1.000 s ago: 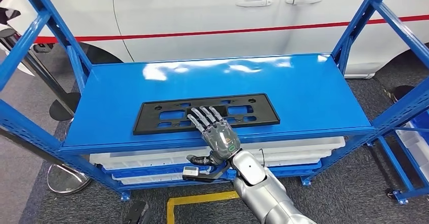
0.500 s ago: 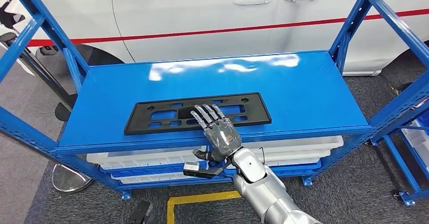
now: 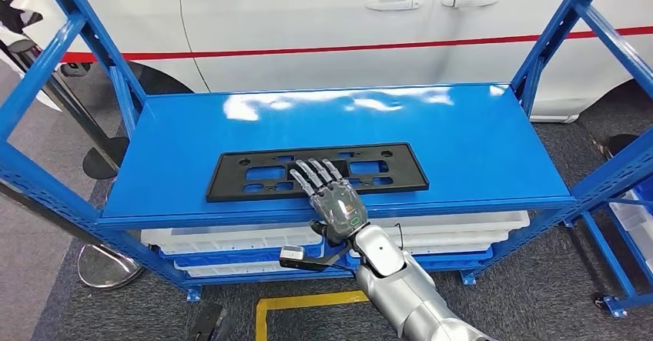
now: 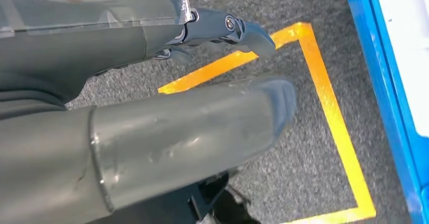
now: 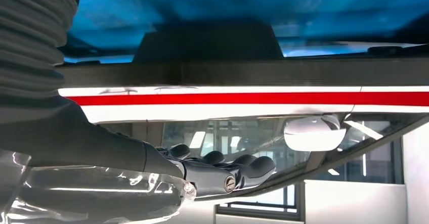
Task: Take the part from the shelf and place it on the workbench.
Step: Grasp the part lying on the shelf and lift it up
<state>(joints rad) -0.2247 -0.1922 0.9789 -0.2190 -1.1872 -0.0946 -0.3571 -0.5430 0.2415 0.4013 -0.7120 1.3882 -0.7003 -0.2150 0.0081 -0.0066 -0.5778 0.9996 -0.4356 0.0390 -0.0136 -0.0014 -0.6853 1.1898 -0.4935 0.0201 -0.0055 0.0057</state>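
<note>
Part (image 3: 316,172) lies flat on blue shelf (image 3: 477,148), right hand's (image 3: 333,202) spread fingers hovering above it.

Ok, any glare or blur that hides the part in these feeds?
Head view: sharp; white glare patches on the shelf behind the part, none on it. Right wrist view: the part is a dark, soft shape. Left wrist view: the near thumb is blurred, floor and bins, no part.
</note>
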